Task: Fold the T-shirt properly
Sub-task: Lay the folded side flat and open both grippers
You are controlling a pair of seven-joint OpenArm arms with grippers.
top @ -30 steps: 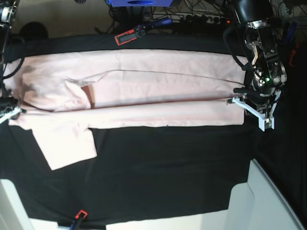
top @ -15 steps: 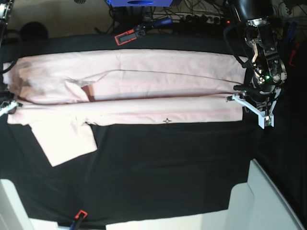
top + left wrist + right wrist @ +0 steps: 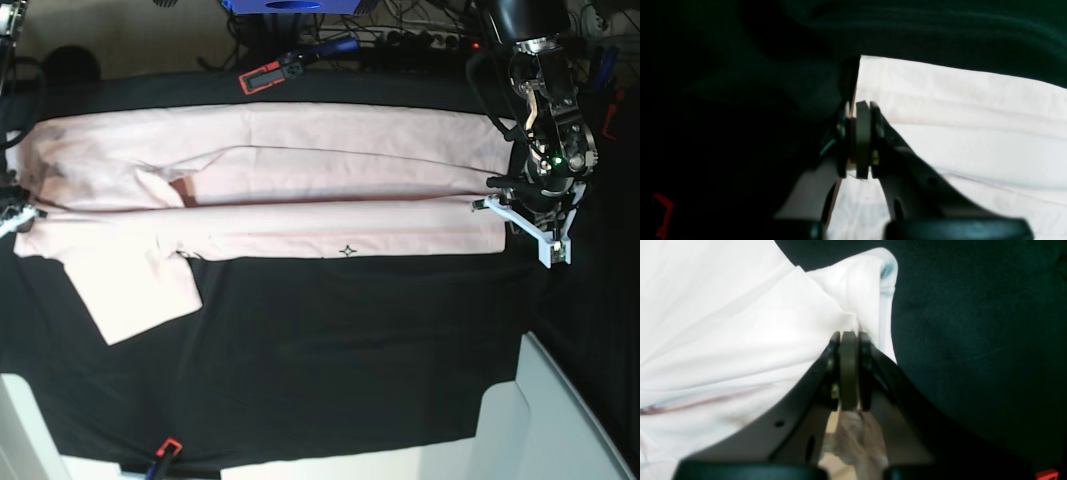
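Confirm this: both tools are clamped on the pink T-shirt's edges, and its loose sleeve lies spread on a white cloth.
Wrong cloth colour. The base view shows the sleeve of the T-shirt on a black table cloth. Left tool and right tool are clamped on its edges.

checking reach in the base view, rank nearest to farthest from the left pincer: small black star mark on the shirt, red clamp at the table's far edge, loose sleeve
From the left pincer:
1. Star mark, on the T-shirt's near edge, mid-table.
2. Red clamp, far edge.
3. Loose sleeve, opposite end.
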